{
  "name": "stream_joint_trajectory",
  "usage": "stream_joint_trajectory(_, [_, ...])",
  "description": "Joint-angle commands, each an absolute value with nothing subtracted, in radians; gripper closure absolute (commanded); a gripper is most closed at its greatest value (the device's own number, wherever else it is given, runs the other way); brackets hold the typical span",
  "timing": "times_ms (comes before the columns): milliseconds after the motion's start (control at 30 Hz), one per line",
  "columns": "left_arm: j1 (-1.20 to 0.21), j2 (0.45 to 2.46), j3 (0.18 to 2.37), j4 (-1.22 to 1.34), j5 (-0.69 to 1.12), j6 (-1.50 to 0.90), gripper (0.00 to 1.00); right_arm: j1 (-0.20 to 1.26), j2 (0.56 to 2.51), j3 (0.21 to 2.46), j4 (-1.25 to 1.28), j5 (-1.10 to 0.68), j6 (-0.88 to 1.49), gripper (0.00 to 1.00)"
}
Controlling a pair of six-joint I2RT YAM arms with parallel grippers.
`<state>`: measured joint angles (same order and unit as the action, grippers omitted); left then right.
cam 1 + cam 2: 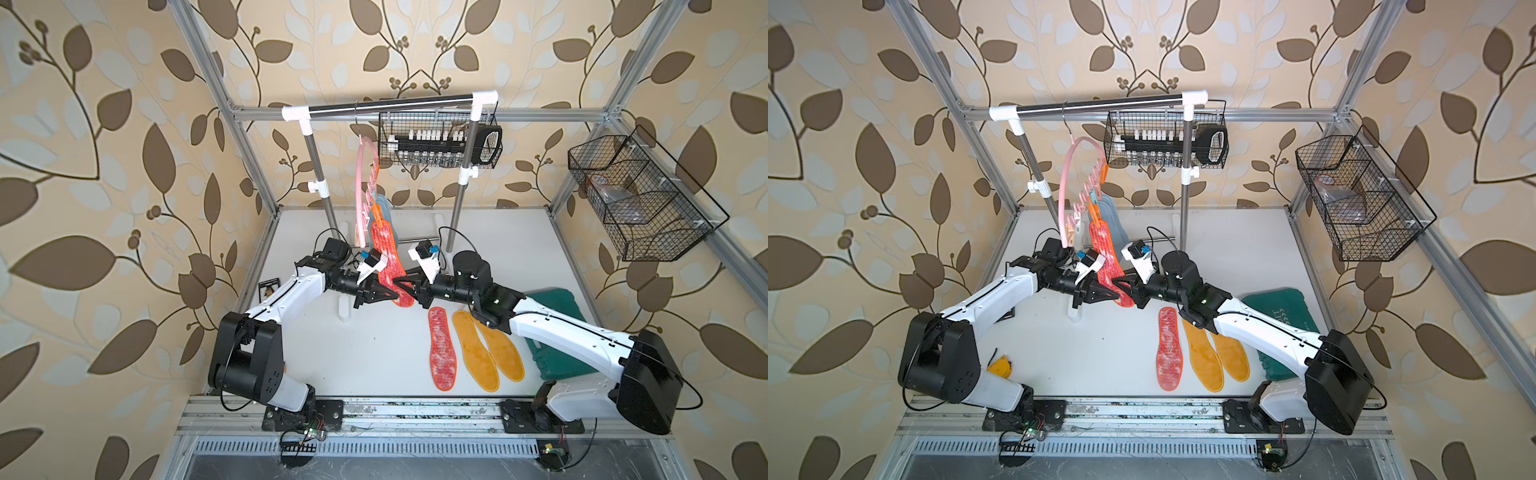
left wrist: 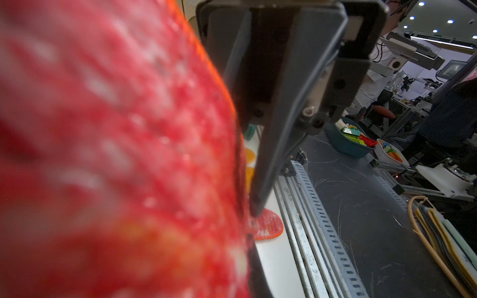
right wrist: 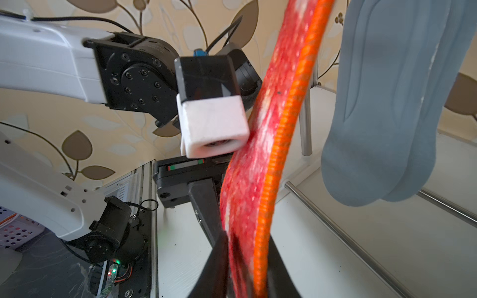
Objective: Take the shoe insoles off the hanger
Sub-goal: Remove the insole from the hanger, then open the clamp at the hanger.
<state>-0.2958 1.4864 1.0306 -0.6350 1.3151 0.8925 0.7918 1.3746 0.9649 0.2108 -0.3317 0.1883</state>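
Top views show us the pink hanger [image 1: 359, 187] hooked over the steel bar of the rack [image 1: 332, 109], hanging tilted above the back of the white worktop [image 1: 374, 365]. From its lower rail a mottled red-and-white insole [image 1: 388, 257] hangs down with its orange rim showing. Just behind it we see the pair of grey-blue insoles [image 1: 1115, 220], also hanging from the rail.

Both arms meet at the lower end of the red-and-white insole. The left gripper [image 1: 392, 293] reaches in from its own side and is pressed together on that lower end, pinching it. In the left wrist view the fuzzy red surface fills most of the picture, right against one dark finger [image 2: 271, 154]. The right gripper [image 1: 397, 280] comes in from the opposite side, close beside the left one. In the right wrist view its two black fingertips stand on either side of the insole's edge, with the insole between them. We cannot tell whether they press on it or merely straddle it.

Three insoles lie flat on the worktop near the right arm. One is a second red-and-white insole [image 1: 442, 349]. Just beside it are the two orange-yellow insoles [image 1: 476, 353], side by side and partly under the right forearm. A dark green case [image 1: 555, 365] lies beyond them, mostly under that arm.
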Motion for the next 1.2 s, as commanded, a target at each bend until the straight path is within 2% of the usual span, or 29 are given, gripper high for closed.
stream_joint_trajectory(0, [-0.304,1.482,1.073,-0.719,1.34,0.955,1.0,0.795,1.399,1.037,0.18,-0.369,0.171,0.73])
stream_joint_trajectory(67, [-0.304,1.495,1.082,-0.743,1.347,0.973,1.0,0.789,1.405,1.066,0.162,-0.382,0.164,0.66])
stream_joint_trajectory(200, [-0.304,1.502,1.092,-0.771,1.354,0.995,1.0,0.765,1.404,1.109,0.148,-0.42,0.17,0.6])
stream_joint_trajectory(333, [-0.304,1.497,1.092,-0.788,1.359,1.02,1.0,0.72,1.414,1.159,0.135,-0.46,0.19,0.47])
stream_joint_trajectory(667, [-0.304,1.502,1.094,-0.804,1.363,1.04,1.0,0.635,1.523,1.352,0.134,-0.556,0.33,0.4])
stream_joint_trajectory(767, [-0.304,1.506,1.097,-0.805,1.364,1.042,1.0,0.628,1.571,1.415,0.172,-0.569,0.398,0.35])
stream_joint_trajectory(967, [-0.304,1.52,1.112,-0.839,1.368,1.064,1.0,0.618,1.699,1.564,0.179,-0.579,0.519,0.35])
stream_joint_trajectory(1167, [-0.304,1.521,1.117,-0.851,1.363,1.06,1.0,0.618,1.793,1.644,0.22,-0.589,0.611,0.44])
